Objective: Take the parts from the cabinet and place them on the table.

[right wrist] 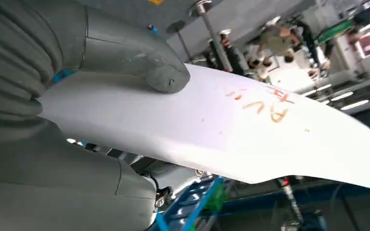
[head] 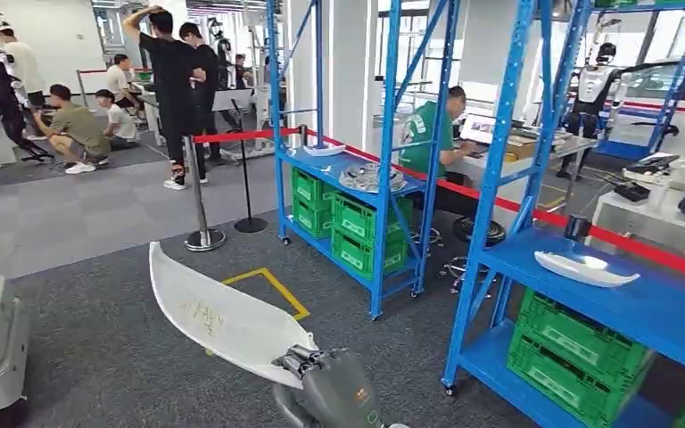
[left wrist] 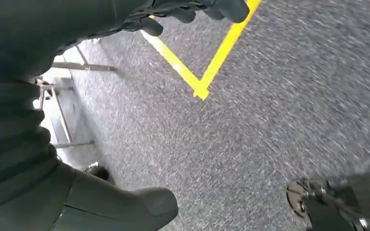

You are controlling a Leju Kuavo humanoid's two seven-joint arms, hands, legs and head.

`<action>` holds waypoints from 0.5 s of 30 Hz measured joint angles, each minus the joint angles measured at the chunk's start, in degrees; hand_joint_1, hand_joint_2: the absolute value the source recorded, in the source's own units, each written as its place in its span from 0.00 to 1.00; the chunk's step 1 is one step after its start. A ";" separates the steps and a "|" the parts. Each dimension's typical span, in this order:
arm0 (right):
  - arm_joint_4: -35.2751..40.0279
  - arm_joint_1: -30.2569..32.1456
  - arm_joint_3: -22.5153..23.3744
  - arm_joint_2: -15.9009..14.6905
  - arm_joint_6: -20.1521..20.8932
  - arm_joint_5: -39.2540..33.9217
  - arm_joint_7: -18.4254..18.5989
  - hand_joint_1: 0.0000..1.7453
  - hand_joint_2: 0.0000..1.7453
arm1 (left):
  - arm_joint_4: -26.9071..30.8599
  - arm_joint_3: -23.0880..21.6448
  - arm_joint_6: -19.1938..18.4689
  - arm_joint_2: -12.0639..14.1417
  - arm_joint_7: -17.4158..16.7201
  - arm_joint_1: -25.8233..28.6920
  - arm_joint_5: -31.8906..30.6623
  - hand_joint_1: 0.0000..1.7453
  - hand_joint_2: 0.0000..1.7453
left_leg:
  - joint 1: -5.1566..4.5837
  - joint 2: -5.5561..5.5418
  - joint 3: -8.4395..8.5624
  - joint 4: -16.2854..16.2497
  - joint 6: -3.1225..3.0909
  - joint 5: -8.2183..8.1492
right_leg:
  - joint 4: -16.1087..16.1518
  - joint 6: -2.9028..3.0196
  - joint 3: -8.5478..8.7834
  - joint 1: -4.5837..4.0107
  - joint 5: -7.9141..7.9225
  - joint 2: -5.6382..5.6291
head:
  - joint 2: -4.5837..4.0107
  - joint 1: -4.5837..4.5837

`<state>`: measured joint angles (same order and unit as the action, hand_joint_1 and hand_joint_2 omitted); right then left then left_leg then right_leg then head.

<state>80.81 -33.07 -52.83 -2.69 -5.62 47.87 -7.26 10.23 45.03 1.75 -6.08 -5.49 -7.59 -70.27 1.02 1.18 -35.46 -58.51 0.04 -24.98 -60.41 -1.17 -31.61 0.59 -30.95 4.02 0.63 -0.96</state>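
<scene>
— Where do we see the part?
— Lower centre: our right hand [head: 321, 379] grips the long white panel [head: 223, 316], fingers mostly hidden.
— And our left hand [left wrist: 192, 9]?
— Cropped; grasp unclear.

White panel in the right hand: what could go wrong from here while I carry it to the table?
1. The right hand grips the long white panel at one end only; the far end sticks out and may sag or twist loose.
2. That free end points toward the stanchion and red rope; a turn could clip them.
3. The blue rack stands close on the right, so swinging that way risks a knock.
</scene>
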 joint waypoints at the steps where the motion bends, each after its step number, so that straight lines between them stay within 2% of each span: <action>1: 0.00 -0.01 0.00 -0.02 -0.04 0.00 -0.02 1.00 1.00 | 0.02 0.00 0.00 0.04 0.02 -0.17 0.00 0.00 1.00 | 0.00 -0.67 -0.03 0.00 -0.26 0.07 | -3.89 -0.03 -1.79 0.09 -2.16 -2.29 | 0.00 0.07; 2: -0.02 0.13 0.00 -0.13 -0.02 0.00 0.09 1.00 1.00 | 0.02 0.00 0.00 0.02 0.02 -0.34 0.00 0.00 1.00 | -0.06 -1.44 -0.13 0.00 -0.49 0.07 | -8.91 -0.04 -4.28 0.01 -4.44 -3.39 | 0.00 0.11; 3: -0.07 0.37 0.00 -0.24 0.02 0.02 0.22 1.00 1.00 | 0.00 0.00 -0.02 0.02 0.02 -0.35 0.00 0.00 1.00 | -0.18 -2.44 -0.18 -0.04 -0.56 0.07 | -14.05 0.04 -6.98 -0.10 -6.30 -3.77 | 0.00 0.11; 4: -0.09 0.61 0.00 -0.31 0.04 0.11 0.35 1.00 1.00 | 0.00 0.00 -0.07 0.02 0.02 -0.26 0.00 0.00 1.00 | -0.32 -3.34 -0.21 -0.09 -0.59 0.08 | -17.14 0.22 -8.87 -0.20 -6.74 -3.88 | 0.00 0.20; 5: -0.09 0.78 0.00 -0.31 0.04 0.15 0.57 1.00 1.00 | 0.00 0.00 -0.09 0.02 -0.02 -0.16 0.00 0.00 1.00 | -0.41 -4.23 -0.21 -0.17 -0.60 0.08 | -16.93 0.52 -9.22 -0.32 -5.62 -3.96 | 0.00 0.15; 6: -0.09 0.80 0.00 -0.31 0.04 0.17 0.68 1.00 1.00 | 0.00 0.00 -0.09 0.02 -0.06 -0.16 0.00 0.00 1.00 | -0.45 -5.15 -0.21 -0.30 -0.59 0.08 | -13.89 0.91 -8.13 -0.41 -3.24 -4.12 | 0.00 0.22; 7: -0.09 0.78 0.00 -0.33 0.04 0.20 0.68 1.00 1.00 | 0.00 0.00 -0.09 0.02 -0.09 -0.18 0.00 0.00 1.00 | -0.47 -6.04 -0.18 -0.39 -0.57 0.09 | -9.11 1.32 -6.06 -0.53 -0.47 -4.44 | 0.00 0.20; 8: -0.07 0.73 0.00 -0.31 0.04 0.33 0.66 1.00 1.00 | 0.00 0.00 -0.09 0.02 -0.09 -0.23 0.00 0.00 1.00 | -0.48 -6.83 -0.15 -0.46 -0.52 0.11 | -3.67 1.74 -3.59 -0.66 2.28 -5.64 | 0.00 0.22; 9: -0.07 0.71 0.00 -0.33 0.04 0.46 0.68 1.00 1.00 | 0.00 0.00 -0.09 -0.09 -0.13 -0.25 -0.02 0.00 1.00 | -0.33 -7.40 -0.23 -0.47 -0.43 0.17 | 0.52 2.17 -1.87 -0.72 3.36 -8.58 | 0.00 0.22; 10: -0.07 0.72 0.00 -0.33 0.04 0.50 0.70 1.00 1.00 | 0.02 0.00 -0.11 -0.15 -0.13 -0.41 -0.04 0.00 1.00 | -0.60 -8.12 -0.45 -0.61 0.09 0.23 | 1.37 2.12 -1.71 -0.72 2.97 -9.21 | 0.00 0.17; 11: -0.07 0.73 0.02 -0.35 0.07 0.52 0.74 1.00 1.00 | 0.00 0.00 -0.22 -0.15 -0.13 -0.37 -0.07 0.00 1.00 | -0.38 -8.60 -0.75 -0.43 0.52 0.42 | 1.32 1.97 -1.67 -0.88 3.03 -8.32 | 0.00 0.28; 13: -0.02 0.71 0.02 -0.31 0.07 0.59 0.70 1.00 1.00 | -0.02 0.00 -0.26 -0.15 -0.13 -0.09 -0.13 0.00 1.00 | -0.09 -9.89 -0.89 0.18 1.38 0.88 | 1.41 2.39 -1.67 -1.09 3.17 -7.37 | 0.00 0.28; 14: 0.02 0.73 0.02 -0.20 0.07 0.59 0.72 1.00 1.00 | -0.02 0.00 -0.26 -0.11 -0.15 -0.03 -0.17 0.00 1.00 | -0.32 -9.56 -1.25 -0.02 1.56 0.95 | 2.43 2.75 -1.00 -0.34 3.88 -6.51 | 0.00 0.24; 15: 0.00 0.73 0.02 -0.17 0.09 0.61 0.74 1.00 1.00 | -0.02 0.00 -0.26 -0.13 -0.15 0.06 -0.17 0.00 1.00 | -0.64 -5.87 -1.59 -0.97 1.51 0.29 | 2.87 2.93 -0.65 -0.49 4.07 -5.78 | 0.00 0.24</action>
<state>80.81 -32.34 -52.81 -2.86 -5.53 48.48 -6.51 10.21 45.03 1.49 -6.21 -5.64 -7.52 -70.45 0.38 -4.69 -37.05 -59.48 1.54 -24.69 -57.54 1.76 -32.26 0.10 -26.89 -1.76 0.63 -0.72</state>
